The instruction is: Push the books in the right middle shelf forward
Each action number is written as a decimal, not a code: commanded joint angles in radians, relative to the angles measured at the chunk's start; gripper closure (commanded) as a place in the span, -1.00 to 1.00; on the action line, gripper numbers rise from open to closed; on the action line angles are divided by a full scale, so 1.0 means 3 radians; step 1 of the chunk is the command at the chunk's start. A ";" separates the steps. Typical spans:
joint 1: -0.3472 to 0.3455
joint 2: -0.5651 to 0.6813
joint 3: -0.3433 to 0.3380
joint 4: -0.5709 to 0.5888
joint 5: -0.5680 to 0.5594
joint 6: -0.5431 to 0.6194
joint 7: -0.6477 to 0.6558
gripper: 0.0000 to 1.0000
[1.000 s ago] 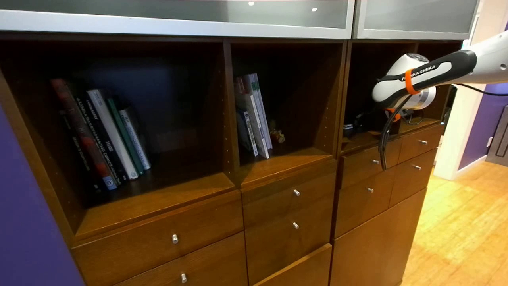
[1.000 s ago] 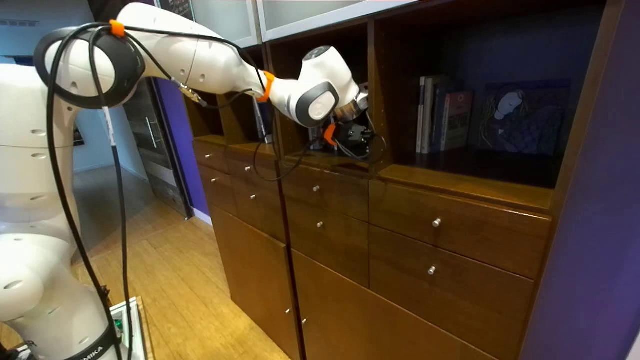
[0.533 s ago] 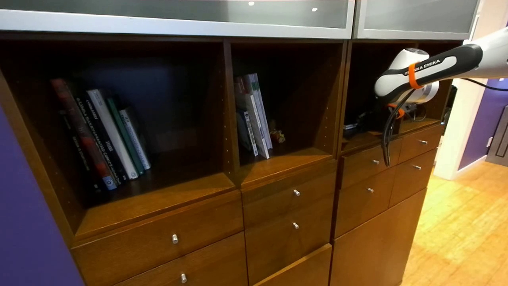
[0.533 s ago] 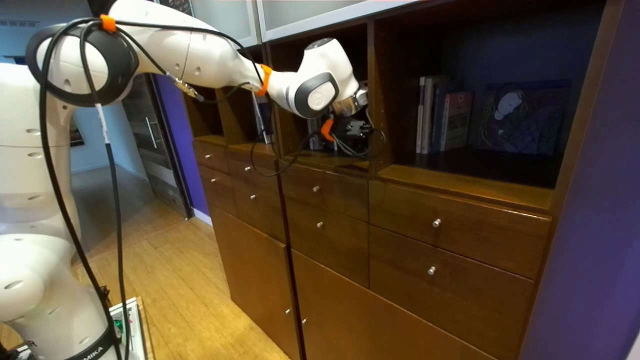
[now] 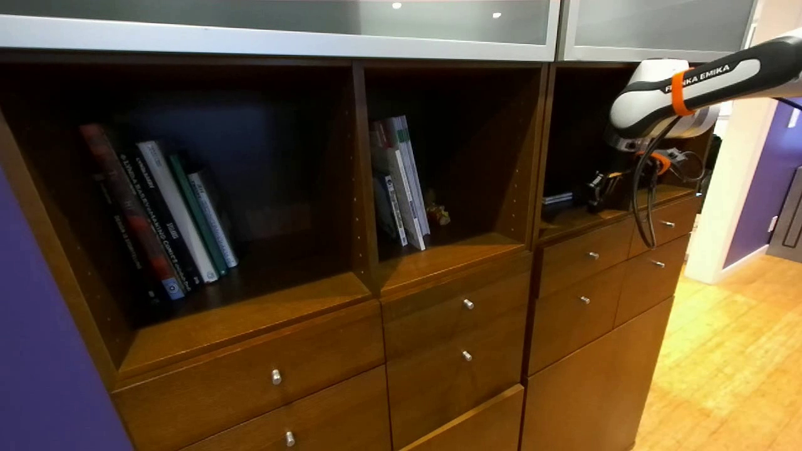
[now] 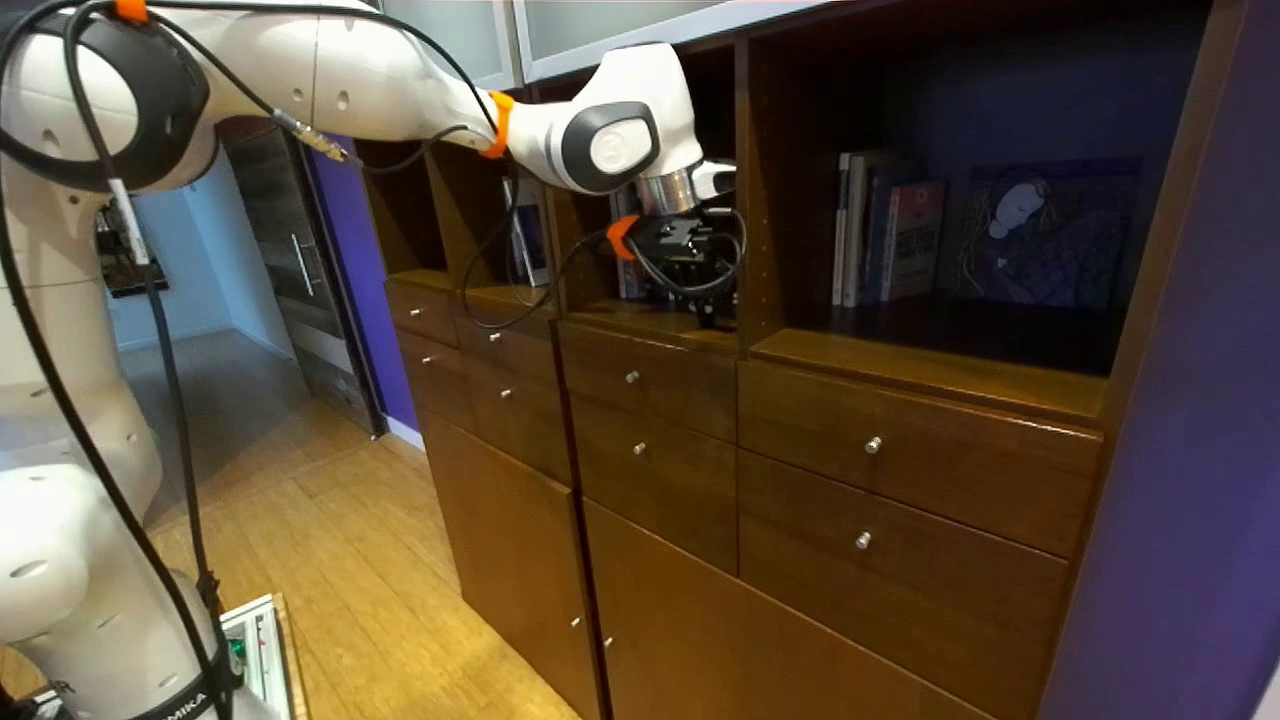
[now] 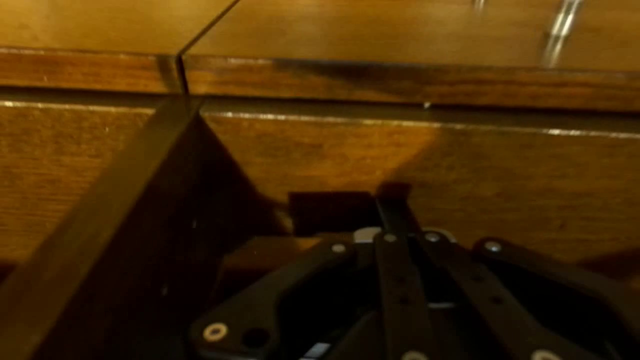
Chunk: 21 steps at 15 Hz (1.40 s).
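Exterior views share a cabinet (image 5: 432, 338); wrist view close on its divider (image 7: 85, 225).
In an exterior view shelves (image 5: 438, 264) recede toward three o'clock; in an exterior view, drawers (image 6: 800, 425) toward nine.

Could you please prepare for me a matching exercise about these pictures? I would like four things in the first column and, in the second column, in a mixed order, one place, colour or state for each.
Column one
1. Green book
2. Picture with a pale face
3. Drawer knobs
4. Fingers

Column two
A. Black and closed together, in the wrist view
B. Leaning between two pale-spined books, in an exterior view
C. Silver-coloured
D. To the right of a red-covered book, in an exterior view

Right pairs: 1-B; 2-D; 3-C; 4-A
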 commanded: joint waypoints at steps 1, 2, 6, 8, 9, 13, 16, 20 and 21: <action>0.0028 -0.0571 -0.0072 -0.0428 -0.0028 -0.0223 -0.0126 1.00; 0.0040 -0.0695 -0.0089 -0.0480 -0.0041 -0.0251 -0.0143 1.00; 0.0123 -0.1228 -0.0112 -0.0566 -0.0184 -0.0559 -0.0104 0.33; 0.0176 -0.1427 -0.0108 -0.0552 -0.0214 -0.0907 -0.0066 0.05; 0.0204 -0.1537 -0.0107 -0.0560 -0.0225 -0.1080 -0.0056 -0.07; 0.0313 -0.1947 -0.0126 -0.0711 -0.0197 -0.1439 -0.0054 -0.61; 0.0354 -0.2243 -0.0187 -0.1020 -0.0211 -0.1395 -0.0111 -1.00; 0.0357 -0.2594 -0.0354 -0.1483 -0.0191 -0.1360 -0.0202 -1.00; 0.0366 -0.2673 -0.0399 -0.1590 -0.0190 -0.1351 -0.0264 -1.00</action>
